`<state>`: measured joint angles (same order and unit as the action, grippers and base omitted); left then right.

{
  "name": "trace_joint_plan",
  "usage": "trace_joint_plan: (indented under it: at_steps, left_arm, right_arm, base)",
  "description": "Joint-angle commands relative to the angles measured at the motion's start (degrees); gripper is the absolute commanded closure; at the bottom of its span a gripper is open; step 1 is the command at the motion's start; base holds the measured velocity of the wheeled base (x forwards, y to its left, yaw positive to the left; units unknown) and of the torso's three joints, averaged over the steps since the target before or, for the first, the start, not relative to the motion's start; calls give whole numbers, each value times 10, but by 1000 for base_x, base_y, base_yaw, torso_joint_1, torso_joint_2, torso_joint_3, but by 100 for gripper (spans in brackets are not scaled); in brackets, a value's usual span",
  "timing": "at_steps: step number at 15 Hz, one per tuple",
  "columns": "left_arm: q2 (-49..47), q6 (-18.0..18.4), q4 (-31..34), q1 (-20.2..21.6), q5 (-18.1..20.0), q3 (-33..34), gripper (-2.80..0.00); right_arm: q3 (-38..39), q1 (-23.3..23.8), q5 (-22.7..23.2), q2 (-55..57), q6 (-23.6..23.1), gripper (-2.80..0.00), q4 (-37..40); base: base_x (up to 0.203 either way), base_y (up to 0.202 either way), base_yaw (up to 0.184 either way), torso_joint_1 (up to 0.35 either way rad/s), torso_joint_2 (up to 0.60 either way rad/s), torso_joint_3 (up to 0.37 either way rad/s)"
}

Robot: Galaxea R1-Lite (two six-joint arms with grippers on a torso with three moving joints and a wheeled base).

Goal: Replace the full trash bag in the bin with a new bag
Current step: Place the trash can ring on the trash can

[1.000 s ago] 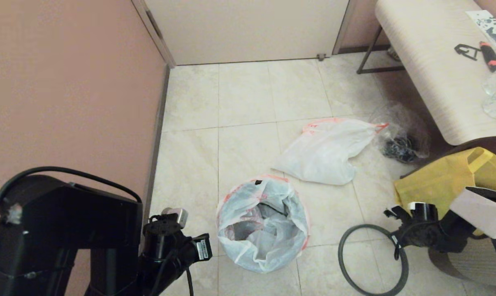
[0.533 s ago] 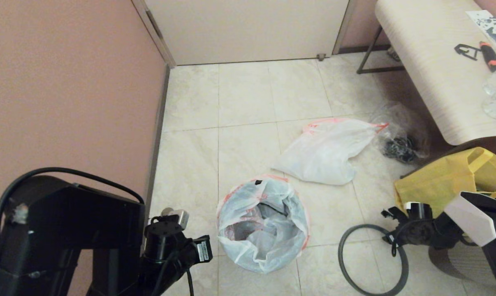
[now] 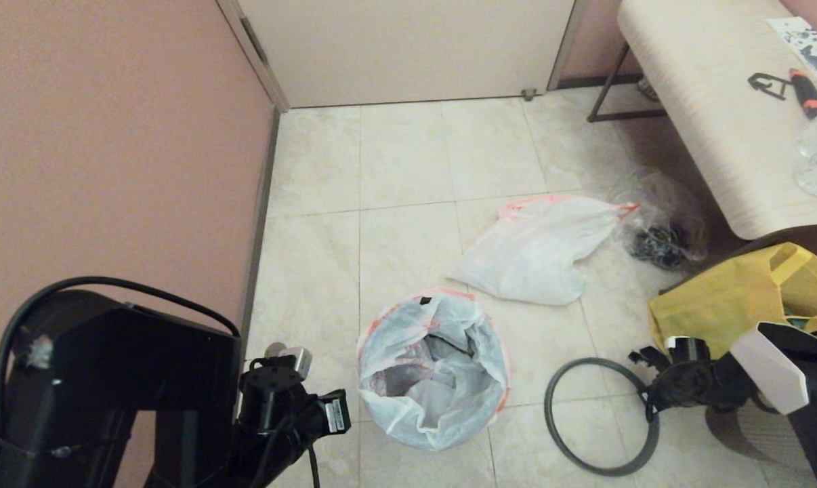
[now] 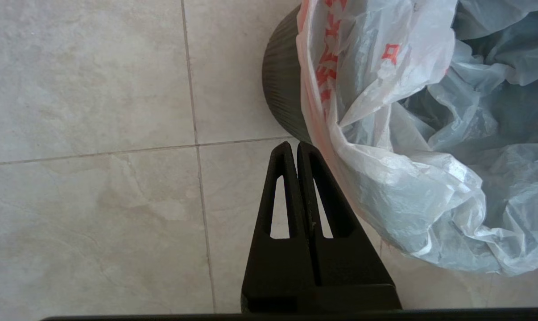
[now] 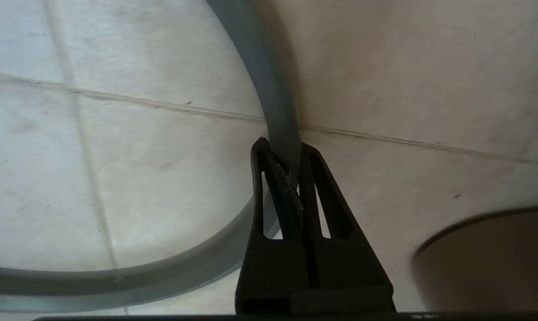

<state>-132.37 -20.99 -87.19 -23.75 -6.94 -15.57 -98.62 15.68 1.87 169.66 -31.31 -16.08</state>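
The right claw [image 5: 283,154] pinches the stiff grey ring [image 3: 588,468]; the left claw [image 4: 293,149] is closed, empty, beside the limp new bag [image 3: 442,366] lining the bin [image 4: 284,98].

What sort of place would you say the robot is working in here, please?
Probably a room corner in a home or office: a pale tiled floor, a closed door, a pink wall, and a light table beside the lined bin.
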Motion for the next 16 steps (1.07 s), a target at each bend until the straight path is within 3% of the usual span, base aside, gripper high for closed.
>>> trace_joint_plan:
  at_steps: [1, 9, 12, 16]
  left_arm:
    - [-3, -1, -5, -2, 0, 1, 0]
    - [-18, -3, -5, -9, 6, 2, 0]
    - [-18, -3, -5, -8, 6, 2, 0]
    - [-21, -3, -5, -8, 6, 2, 0]
  right_arm:
    - [28, 2, 0, -26, -2, 0, -2]
    - [363, -29, 3, -339, -1, 0, -119]
    - [437, -46, -16, -459, -4, 0, -129]
    - [480, -62, -29, -628, -5, 0, -93]
  base:
    - [0, 0, 0, 0, 0, 0]
    - [0, 0, 0, 0, 0, 0]
    - [0, 0, 0, 0, 0, 0]
    - [0, 0, 0, 0, 0, 0]
